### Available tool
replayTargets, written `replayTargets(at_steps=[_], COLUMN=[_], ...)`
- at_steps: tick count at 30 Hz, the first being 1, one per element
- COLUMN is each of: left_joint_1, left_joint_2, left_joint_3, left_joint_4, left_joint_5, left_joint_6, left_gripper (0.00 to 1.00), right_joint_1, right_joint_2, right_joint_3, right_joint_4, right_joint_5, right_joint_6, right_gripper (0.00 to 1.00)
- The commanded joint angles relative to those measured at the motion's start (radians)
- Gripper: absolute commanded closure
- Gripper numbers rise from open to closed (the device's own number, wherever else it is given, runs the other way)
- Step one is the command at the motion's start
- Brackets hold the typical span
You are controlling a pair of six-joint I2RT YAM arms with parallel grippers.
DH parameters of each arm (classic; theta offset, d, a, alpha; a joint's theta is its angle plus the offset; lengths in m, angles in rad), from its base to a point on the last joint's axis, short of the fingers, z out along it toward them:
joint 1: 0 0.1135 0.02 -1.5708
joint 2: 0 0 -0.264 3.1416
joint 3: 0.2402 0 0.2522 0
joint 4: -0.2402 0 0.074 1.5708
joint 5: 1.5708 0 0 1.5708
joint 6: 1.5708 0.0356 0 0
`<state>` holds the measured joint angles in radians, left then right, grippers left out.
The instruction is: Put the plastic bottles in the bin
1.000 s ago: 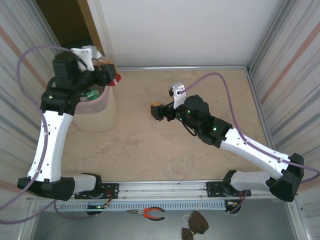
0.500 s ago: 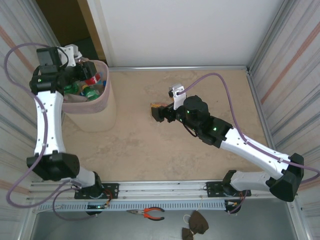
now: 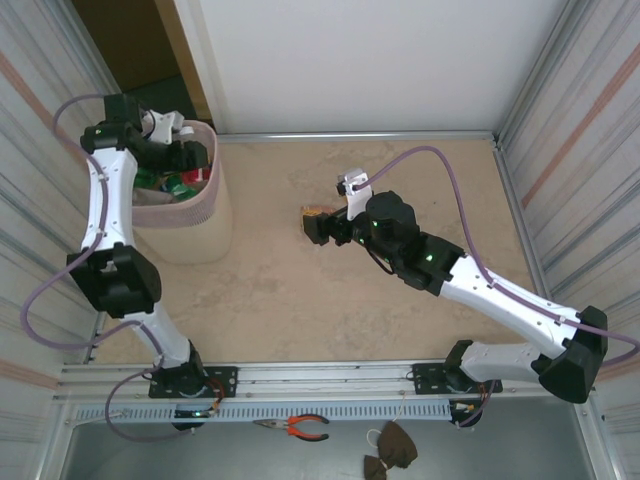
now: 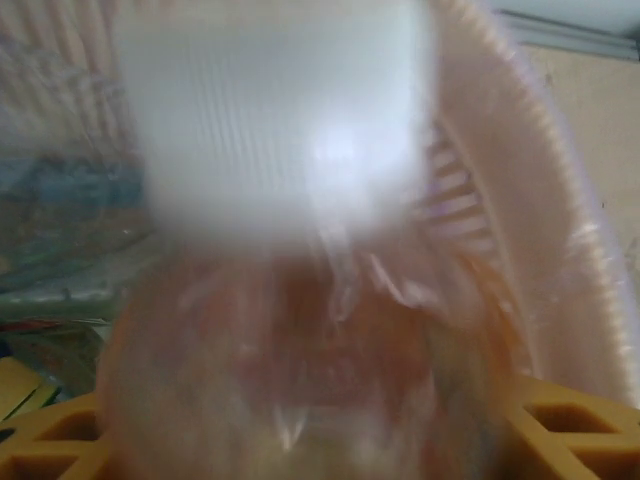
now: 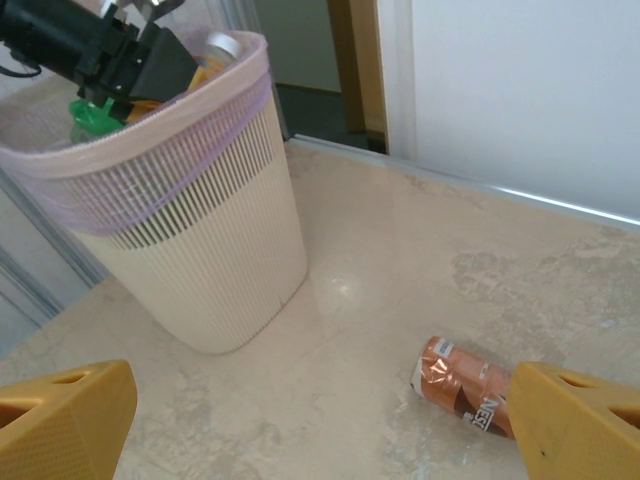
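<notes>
Likely the main risk is at the left tool (image 3: 188,158), over the bin (image 3: 205,220). A blurred bottle (image 4: 300,350) sits between its fingers, clamped or let go I cannot tell, and could snag the bag (image 5: 150,140). The right tool (image 3: 314,224) gapes, released. Just ahead of it an orange-labelled bottle (image 5: 462,385) lies on the surface (image 3: 400,160), unblocked. Pliers (image 3: 300,428) lie behind the bases.

One bin (image 5: 200,250), perhaps five bottles (image 5: 465,385)
</notes>
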<state>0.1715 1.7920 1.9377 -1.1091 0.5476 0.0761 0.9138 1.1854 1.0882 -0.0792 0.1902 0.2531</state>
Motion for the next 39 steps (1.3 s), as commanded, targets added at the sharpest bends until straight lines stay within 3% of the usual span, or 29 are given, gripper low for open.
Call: replayTargets(at_steps=[1, 6, 10, 13, 17, 22, 29, 39], left_joint_1=[0.011, 0.02, 0.028, 0.028, 0.025, -0.006, -0.01, 0.005], left_joint_2=[-0.033, -0.106, -0.139, -0.149, -0.147, -0.103, -0.044, -0.112], left_joint_3=[0.04, 0.074, 0.102, 0.099, 0.054, 0.01, -0.08, -0.126], left_joint_4=[-0.038, -0.002, 0.016, 0.045, 0.12, 0.17, 0.198, 0.242], left_joint_5=[0.045, -0.023, -0.029, 0.013, 0.089, 0.124, 0.131, 0.148], left_joint_6=[0.027, 0.005, -0.005, -0.016, -0.056, -0.076, -0.076, -0.104], left_gripper=[0.24, 0.13, 0.14, 0.26, 0.51, 0.66, 0.74, 0.74], right_joint_1=[-0.01, -0.012, -0.011, -0.012, -0.013, -0.02, -0.056, -0.207], right_joint_2=[0.009, 0.009, 0.012, 0.014, 0.015, 0.019, 0.041, 0.135], right_joint_3=[0.023, 0.024, 0.024, 0.021, 0.024, 0.03, 0.05, 0.13], right_joint_4=[-0.01, -0.011, -0.009, -0.005, -0.007, -0.013, -0.061, -0.17], right_joint_5=[0.02, 0.021, 0.022, 0.025, 0.029, 0.029, 0.04, -0.066], right_joint_6=[0.005, 0.005, 0.007, 0.009, 0.01, 0.007, 0.036, 0.086], right_gripper=[0.06, 0.06, 0.06, 0.06, 0.06, 0.06, 0.06, 0.05])
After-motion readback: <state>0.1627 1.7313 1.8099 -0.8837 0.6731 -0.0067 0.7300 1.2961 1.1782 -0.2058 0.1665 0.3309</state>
